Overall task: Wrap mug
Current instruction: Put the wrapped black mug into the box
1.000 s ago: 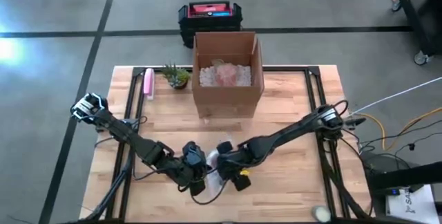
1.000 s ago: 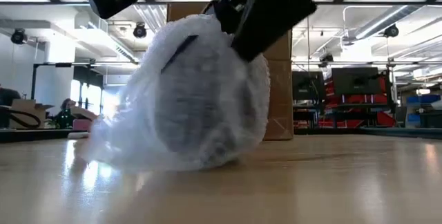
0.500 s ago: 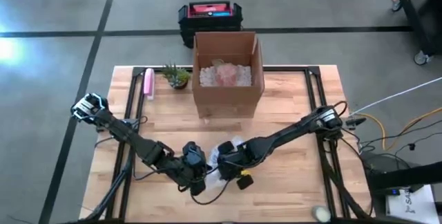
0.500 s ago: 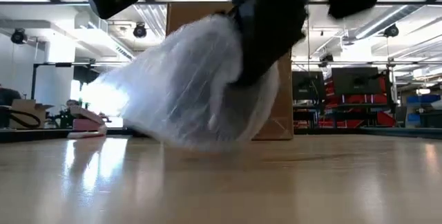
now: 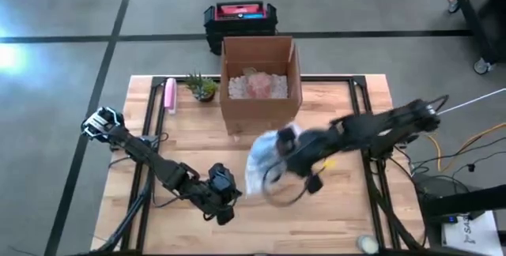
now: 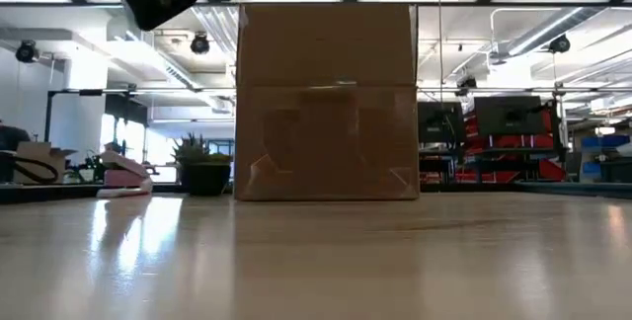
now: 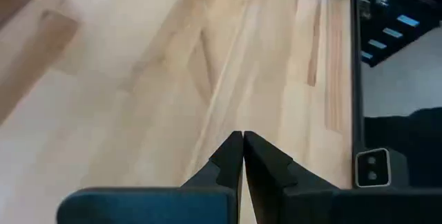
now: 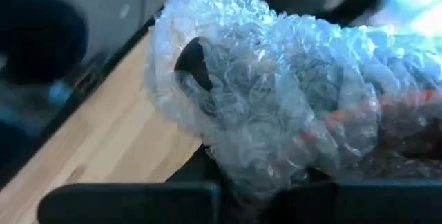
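- While it hangs above the worktop [image 5: 340, 208], the bubble-wrapped mug [image 5: 265, 157] is clenched in the right end effector [image 5: 294, 155], just in front of the cardboard box [image 5: 261, 82].
- The left end effector [image 7: 242, 156] hovers low near the worktop's front edge, fingers pressed together, empty.
- A small plant [image 5: 202, 87] and a pink object [image 5: 169, 95] sit left of the box.

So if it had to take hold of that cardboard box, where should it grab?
Probably the near wall's top edge of the cardboard box, coming straight down from above: the box stands upright and open-topped, so one finger could slip inside. The box looks far too wide to span.
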Controlling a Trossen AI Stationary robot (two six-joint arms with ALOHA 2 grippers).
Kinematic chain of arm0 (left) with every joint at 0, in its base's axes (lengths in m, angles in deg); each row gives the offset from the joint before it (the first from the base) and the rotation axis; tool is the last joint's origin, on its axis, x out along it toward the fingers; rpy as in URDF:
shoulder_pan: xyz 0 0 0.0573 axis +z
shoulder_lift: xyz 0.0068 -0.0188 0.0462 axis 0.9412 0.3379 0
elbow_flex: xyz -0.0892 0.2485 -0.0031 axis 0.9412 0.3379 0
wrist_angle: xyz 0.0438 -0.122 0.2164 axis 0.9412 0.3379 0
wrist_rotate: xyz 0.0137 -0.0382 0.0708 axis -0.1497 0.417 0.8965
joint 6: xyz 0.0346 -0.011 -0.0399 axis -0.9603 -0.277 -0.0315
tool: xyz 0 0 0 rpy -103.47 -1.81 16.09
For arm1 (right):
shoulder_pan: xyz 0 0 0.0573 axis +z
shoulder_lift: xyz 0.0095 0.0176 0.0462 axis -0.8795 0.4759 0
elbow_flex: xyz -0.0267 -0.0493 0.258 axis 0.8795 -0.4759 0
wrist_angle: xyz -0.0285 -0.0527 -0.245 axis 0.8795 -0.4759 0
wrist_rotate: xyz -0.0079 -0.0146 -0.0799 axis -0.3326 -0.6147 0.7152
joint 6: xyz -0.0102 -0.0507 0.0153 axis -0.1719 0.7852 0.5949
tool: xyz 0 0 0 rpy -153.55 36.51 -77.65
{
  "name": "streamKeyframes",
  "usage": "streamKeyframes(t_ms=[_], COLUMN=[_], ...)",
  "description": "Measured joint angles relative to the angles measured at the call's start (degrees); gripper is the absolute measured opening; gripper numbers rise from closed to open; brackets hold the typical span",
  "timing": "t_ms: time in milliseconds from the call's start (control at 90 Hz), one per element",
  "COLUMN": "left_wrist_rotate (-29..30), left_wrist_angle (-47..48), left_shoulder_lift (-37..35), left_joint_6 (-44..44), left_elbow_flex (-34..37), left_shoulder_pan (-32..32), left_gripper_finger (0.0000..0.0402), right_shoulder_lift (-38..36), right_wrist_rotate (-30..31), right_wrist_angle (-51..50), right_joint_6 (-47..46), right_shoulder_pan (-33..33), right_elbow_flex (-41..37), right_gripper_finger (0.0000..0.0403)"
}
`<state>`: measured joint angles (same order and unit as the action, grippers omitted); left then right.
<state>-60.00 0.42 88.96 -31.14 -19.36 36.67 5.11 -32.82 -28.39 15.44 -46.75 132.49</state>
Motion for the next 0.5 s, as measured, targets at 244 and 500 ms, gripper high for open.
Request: streamKeyframes(t_ms=[244, 500], left_wrist_rotate=[0.36, 0.55], left_wrist_angle=[-0.35, -0.39], left_shoulder_lift=[0.02, 0.09], left_joint_6=[-0.08, -0.11], left_elbow_flex=[-0.05, -0.05], left_shoulder_pan=[0.00, 0.02], left_gripper_finger=[0.0000, 0.0000], right_shoulder_lift=[-7.01, -1.63], right_wrist_rotate=[6.46, 0.61], right_wrist_angle=[11.21, 18.77], right_joint_6=[3.83, -5.79], right_shoulder_pan=[-13.09, -33.38], right_elbow_flex=[-0.07, 0.64], right_gripper_finger=[0.0010, 0.0009])
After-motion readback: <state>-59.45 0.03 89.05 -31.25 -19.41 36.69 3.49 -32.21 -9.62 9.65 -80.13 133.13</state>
